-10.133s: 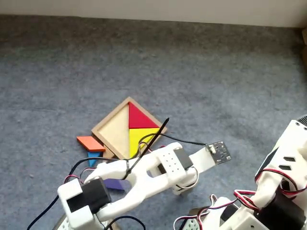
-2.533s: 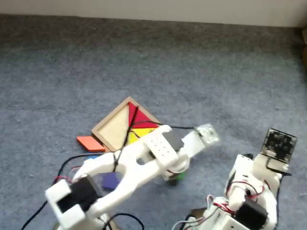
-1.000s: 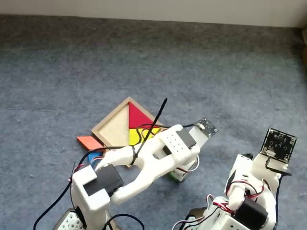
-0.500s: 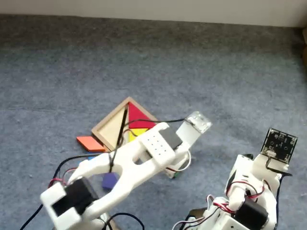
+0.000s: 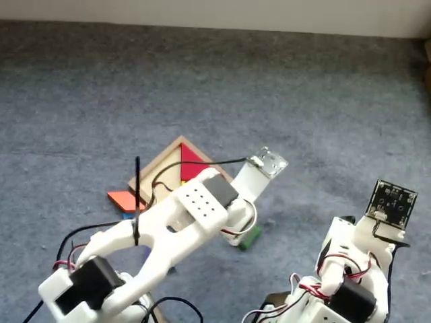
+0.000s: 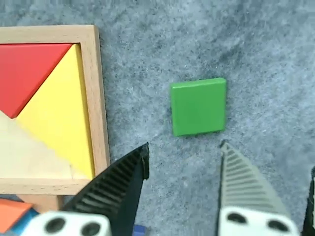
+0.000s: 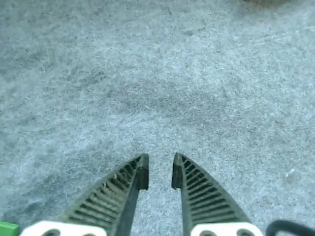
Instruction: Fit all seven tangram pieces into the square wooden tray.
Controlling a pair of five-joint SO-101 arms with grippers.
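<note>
Two pieces sit in the tray (image 6: pixel 96 98) so far: red triangle (image 6: pixel 29 69) and yellow triangle (image 6: pixel 54 128), sharing an edge, w/ bare wood beside them. Green square (image 6: pixel 199 106) lies flat on the grey counter just outside the tray rim, apart from it. An orange piece (image 5: pixel 121 200) lies off the tray's near side. Left end effector (image 6: pixel 183 147) hangs over the counter w/ jaws spread wide, empty; the square is just ahead of the tips, not yet between them. Right end effector (image 7: pixel 158 164) is barely ajar, only a thin gap, nothing in it, over bare counter well apart from the tray. Likely next: come down on the square. Risks, IMO: the piece is thin and flat on a soft surface, so the tips may skate over the top or shove it instead of gripping. The spread looks only a bit wider than the square, so a small offset lands a jaw on top of it. The black jaw runs close to the tray rim; a bump there could shift the tray and unseat the two triangles. An off-centre grip could twist the square, making it harder to seat later.
</note>
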